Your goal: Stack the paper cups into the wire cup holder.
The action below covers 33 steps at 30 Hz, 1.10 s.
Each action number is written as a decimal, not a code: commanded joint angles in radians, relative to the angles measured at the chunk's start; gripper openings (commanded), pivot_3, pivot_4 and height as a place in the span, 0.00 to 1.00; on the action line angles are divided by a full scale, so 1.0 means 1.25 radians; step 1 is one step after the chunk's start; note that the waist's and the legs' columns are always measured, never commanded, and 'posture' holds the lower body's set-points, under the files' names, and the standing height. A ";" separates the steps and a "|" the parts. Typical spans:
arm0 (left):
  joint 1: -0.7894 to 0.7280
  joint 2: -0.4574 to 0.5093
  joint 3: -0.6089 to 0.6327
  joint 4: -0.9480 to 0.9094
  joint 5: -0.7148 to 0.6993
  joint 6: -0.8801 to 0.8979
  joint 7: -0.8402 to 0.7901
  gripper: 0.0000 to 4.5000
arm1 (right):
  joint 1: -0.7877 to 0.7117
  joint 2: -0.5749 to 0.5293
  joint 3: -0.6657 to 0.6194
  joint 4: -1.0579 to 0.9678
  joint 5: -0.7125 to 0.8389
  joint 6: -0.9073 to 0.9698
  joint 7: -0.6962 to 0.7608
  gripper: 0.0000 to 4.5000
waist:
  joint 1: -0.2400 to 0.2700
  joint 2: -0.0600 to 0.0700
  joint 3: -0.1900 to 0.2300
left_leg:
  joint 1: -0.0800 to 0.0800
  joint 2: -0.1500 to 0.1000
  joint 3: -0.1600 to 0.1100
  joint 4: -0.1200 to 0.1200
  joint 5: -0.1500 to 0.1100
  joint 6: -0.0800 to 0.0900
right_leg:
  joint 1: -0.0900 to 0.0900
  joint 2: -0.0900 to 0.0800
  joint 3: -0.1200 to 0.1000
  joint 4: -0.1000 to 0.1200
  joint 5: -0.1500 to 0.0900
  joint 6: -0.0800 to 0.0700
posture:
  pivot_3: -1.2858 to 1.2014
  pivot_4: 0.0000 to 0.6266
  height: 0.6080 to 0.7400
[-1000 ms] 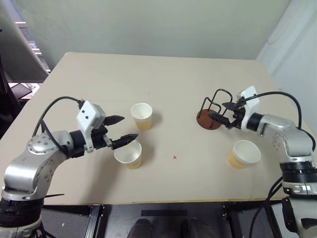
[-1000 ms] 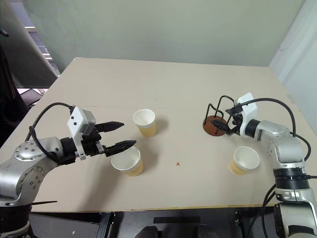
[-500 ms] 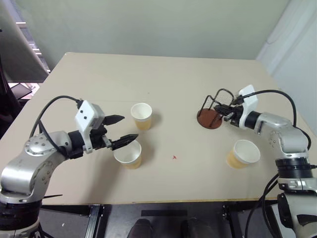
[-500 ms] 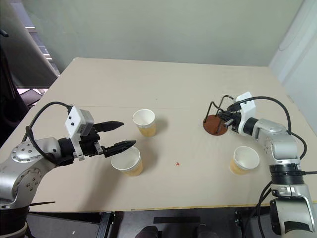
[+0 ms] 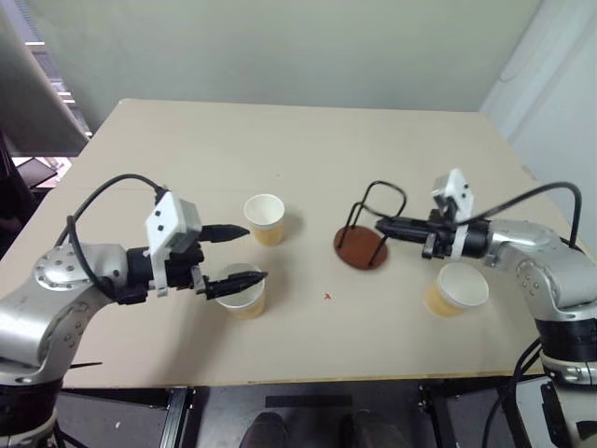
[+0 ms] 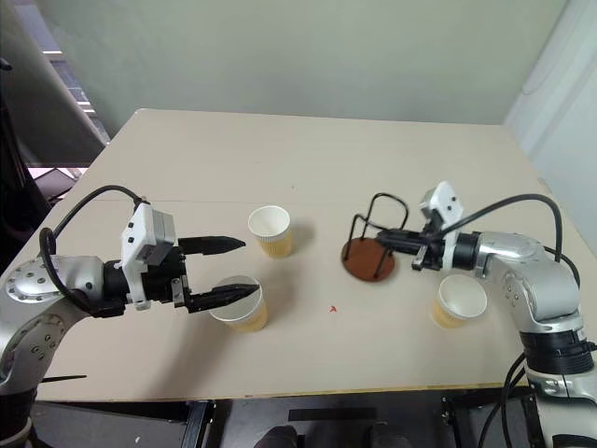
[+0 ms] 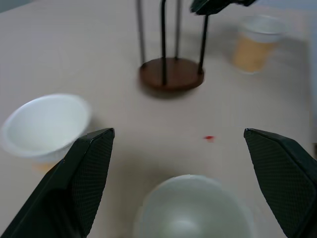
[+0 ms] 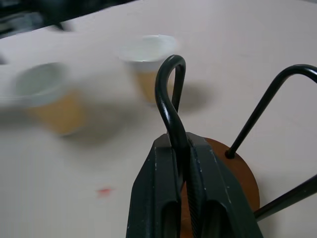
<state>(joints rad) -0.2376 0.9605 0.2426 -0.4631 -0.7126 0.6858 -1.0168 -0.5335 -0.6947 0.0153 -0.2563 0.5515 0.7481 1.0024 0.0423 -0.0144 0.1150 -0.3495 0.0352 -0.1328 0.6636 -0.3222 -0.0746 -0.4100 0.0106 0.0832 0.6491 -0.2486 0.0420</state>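
Black wire of the wire cup holder (image 5: 366, 233) is pinched in my right fingers (image 8: 184, 163), mid-table with bare table (image 5: 308, 149) behind it. My left fingers (image 5: 244, 254) spread wide above the nearest paper cup (image 5: 241, 291); another paper cup (image 5: 265, 218) is just beyond, the third (image 5: 455, 289) near the front edge.

Left jaws: spread wide; the near cup (image 5: 241, 290) sits directly below the gap between them.
Ahead of left jaws: bare table (image 5: 308, 196) as far as the wire cup holder (image 5: 363, 247); far cup (image 5: 265, 218) just to one side.
Right jaws: clamped on a wire loop (image 8: 171, 94) of the holder.
Beside right jaws: third cup (image 5: 456, 290) stands close.
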 commanded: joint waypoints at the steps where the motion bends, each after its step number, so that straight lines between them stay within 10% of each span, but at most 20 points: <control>1: 0.000 0.024 0.000 -0.021 -0.012 -0.006 -0.035 1.00 | 0.015 -0.021 0.035 -0.083 0.029 0.009 0.042 0.00 | -0.002 0.000 0.000 | 0.000 0.000 0.000 0.000 0.000 0.000 | 0.000 0.000 0.000 0.000 0.000 0.000 | 0.52 0.24 1.00; 25: 0.035 -0.013 -0.009 -0.054 -0.015 -0.014 0.000 1.00 | 0.079 -0.062 0.142 -0.112 -0.046 -0.117 0.135 0.00 | -0.005 0.000 0.000 | 0.000 0.002 0.000 0.001 0.000 0.000 | 0.000 0.000 0.001 0.000 0.000 0.000 | 0.52 0.24 1.00; 33: 0.022 -0.016 -0.020 -0.047 -0.012 -0.019 -0.008 1.00 | 0.060 -0.080 0.144 -0.129 -0.063 -0.126 0.146 0.66 | -0.005 0.000 0.000 | 0.000 0.002 0.000 0.001 0.000 0.000 | 0.000 0.000 0.001 0.001 0.000 0.000 | 0.52 0.24 1.00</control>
<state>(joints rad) -0.1932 0.9405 0.2160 -0.5044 -0.7192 0.6799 -1.0204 -0.4392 -0.7746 0.2184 -0.3945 0.4734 0.6082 1.1763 0.0363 -0.0150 0.1146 -0.3490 0.0377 -0.1327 0.6647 -0.3225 -0.0746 -0.4095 0.0107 0.0840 0.6498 -0.2484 0.0421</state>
